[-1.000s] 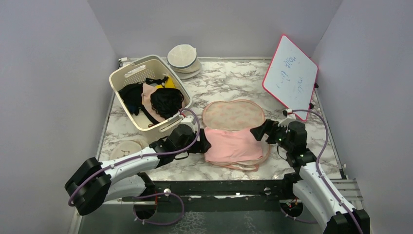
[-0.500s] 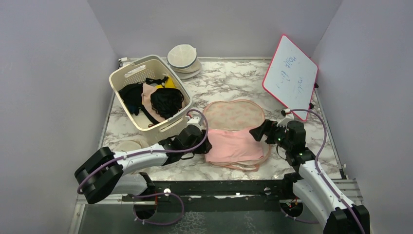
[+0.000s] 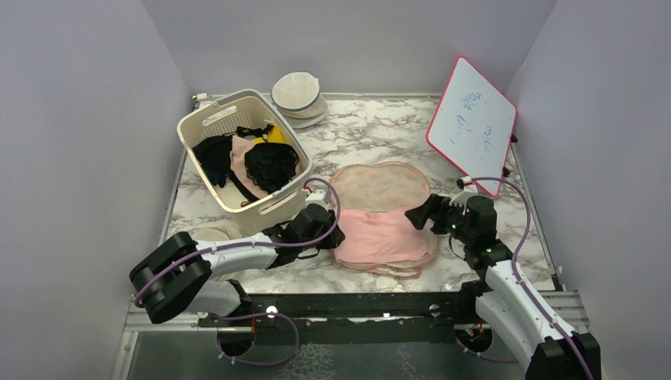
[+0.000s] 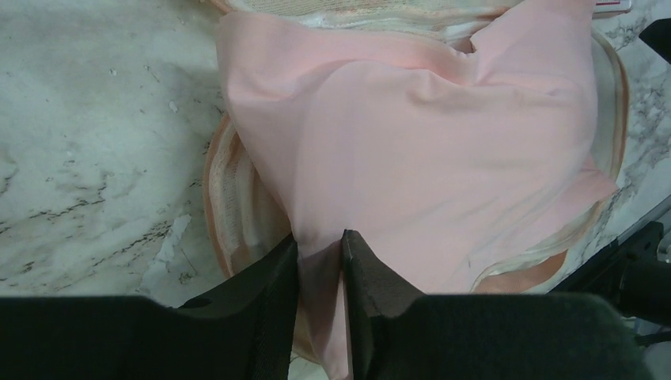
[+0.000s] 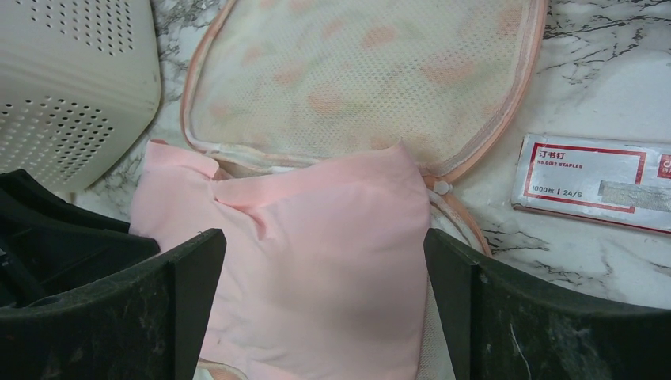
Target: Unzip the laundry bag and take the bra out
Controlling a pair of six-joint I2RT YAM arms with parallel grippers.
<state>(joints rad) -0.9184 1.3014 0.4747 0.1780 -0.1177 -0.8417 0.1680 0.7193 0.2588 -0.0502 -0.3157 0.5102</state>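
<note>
The peach laundry bag [image 3: 378,184] lies unzipped on the marble table, its mesh-lined lid folded back toward the far side; it also shows in the right wrist view [image 5: 364,71]. The pale pink bra [image 3: 377,236] lies on the bag's lower half. My left gripper [image 3: 332,235] is shut on the bra's left edge; in the left wrist view [image 4: 320,249] pink fabric [image 4: 427,142] is pinched between the fingers. My right gripper [image 3: 417,215] is open at the bra's right side, its jaws spread wide over the bra [image 5: 316,253] in the right wrist view.
A cream slotted basket [image 3: 207,120] with black garments stands at the left back. Cream-white domed cases [image 3: 297,93] sit at the back, another [image 3: 207,234] beside my left arm. A whiteboard [image 3: 472,123] leans at the right. A staples box [image 5: 593,180] lies right of the bag.
My left arm has stretched a little further toward the bra and has closed on its left edge. The right gripper and the bag have barely moved.
</note>
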